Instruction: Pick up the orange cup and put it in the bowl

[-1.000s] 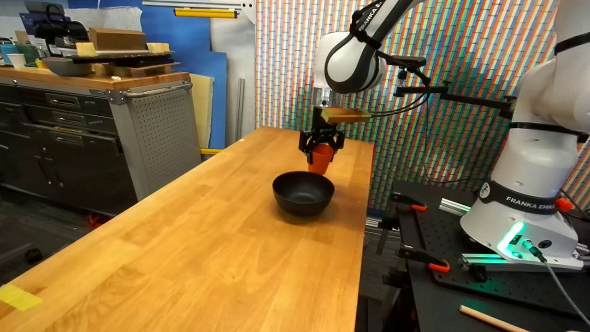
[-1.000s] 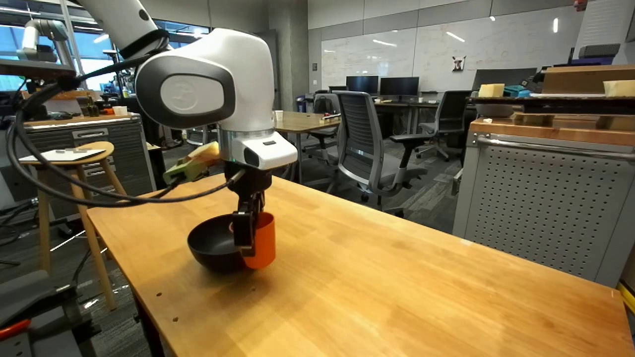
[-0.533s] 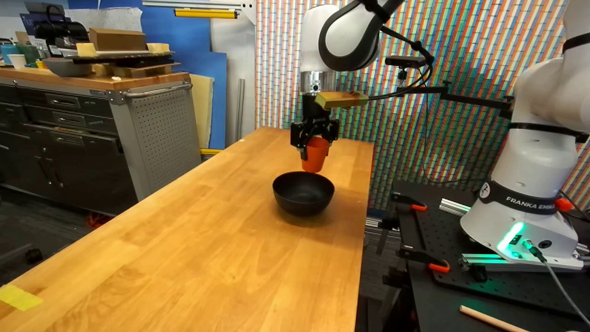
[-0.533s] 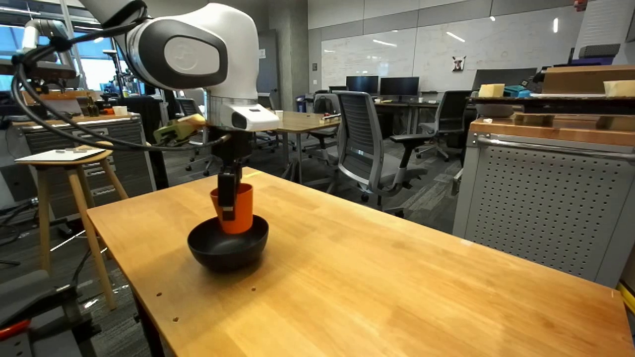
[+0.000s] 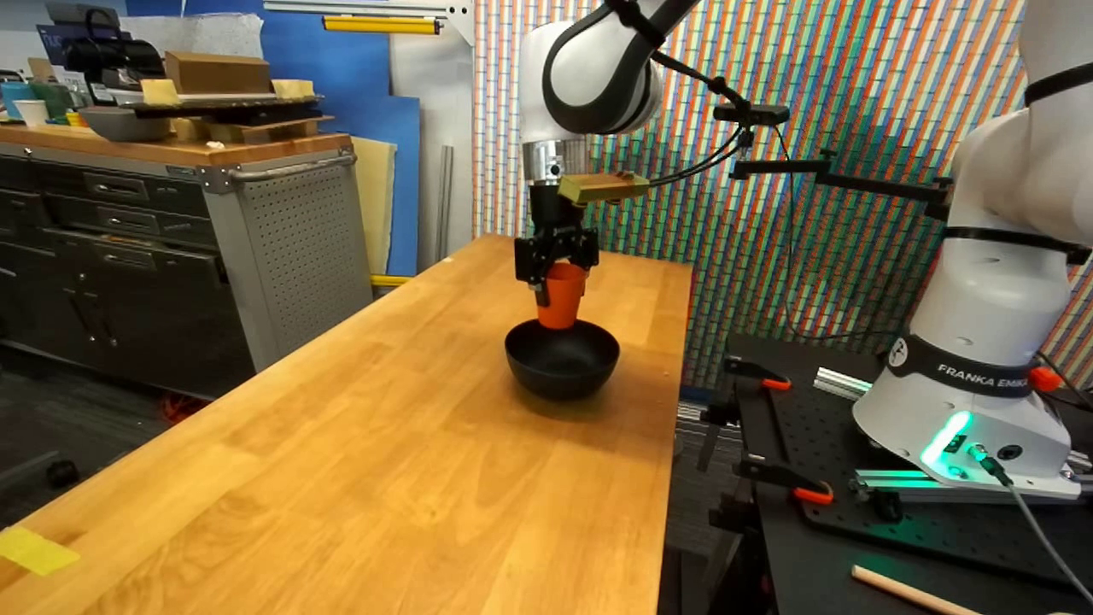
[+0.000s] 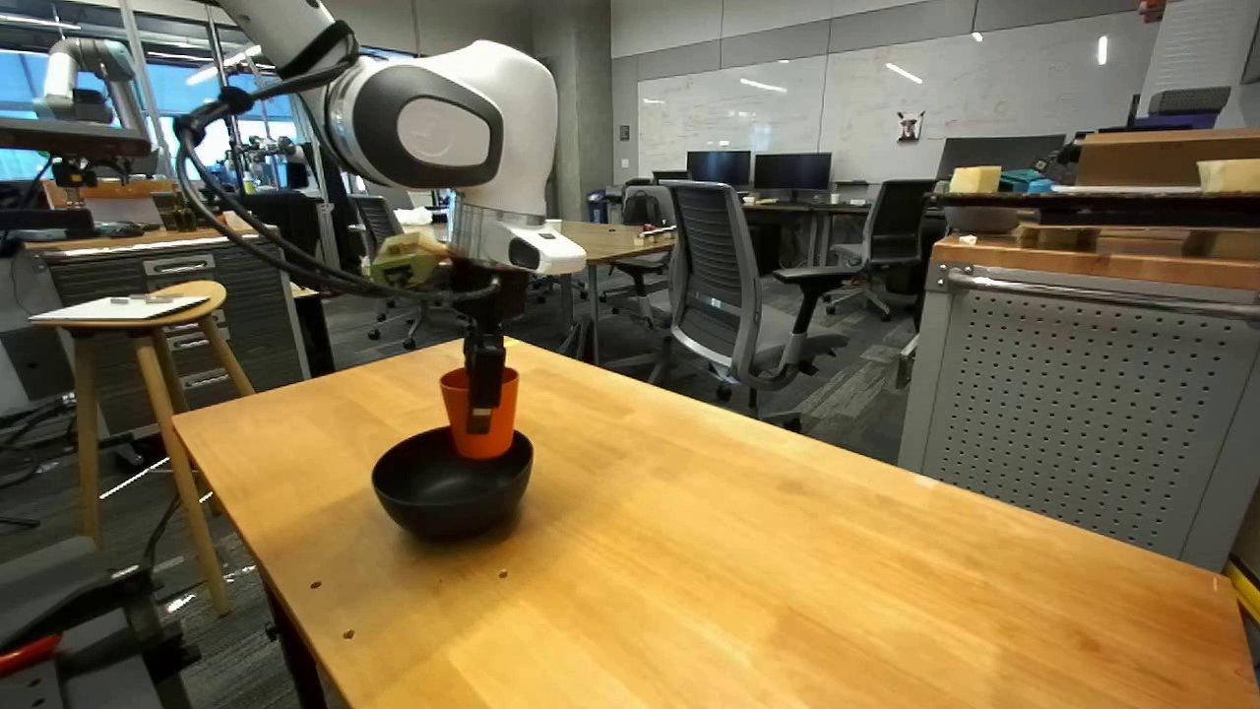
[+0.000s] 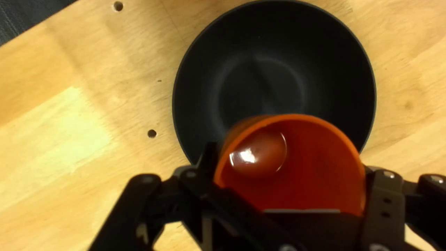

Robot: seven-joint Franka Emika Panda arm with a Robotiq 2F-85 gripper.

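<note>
Wrist view: orange cup [image 7: 313,164], smooth plastic, round-mouthed, tapering to the base, with a bright glint on the inner floor. Below, a black bowl [image 7: 258,87], round, thin-rimmed, with a soft grey ring of sheen about the flat bottom, partly hidden by the cup. Underneath, a desk [image 7: 52,157] of pale, streaky wood, pierced by small round holes [image 7: 152,133].

In an exterior view, a pincer [image 5: 564,292] clenched around the cup, with dark, jointed fingers [image 5: 540,292] against opposite sides of the wall. Held over the bowl, off-centre, with the base overlapping the far rim in both exterior views; contact or gap impossible to tell.

Far side of the pincer hidden behind cup and near finger [image 6: 484,379] in an exterior view; linkages blurred in the wrist view and cut off by the lower edge. Arm [image 6: 433,128] of white and dark grey shells, running out past the top edge in both exterior views. Behind, a multicoloured striped backdrop [image 5: 504,128], of a material hard to make out.
</note>
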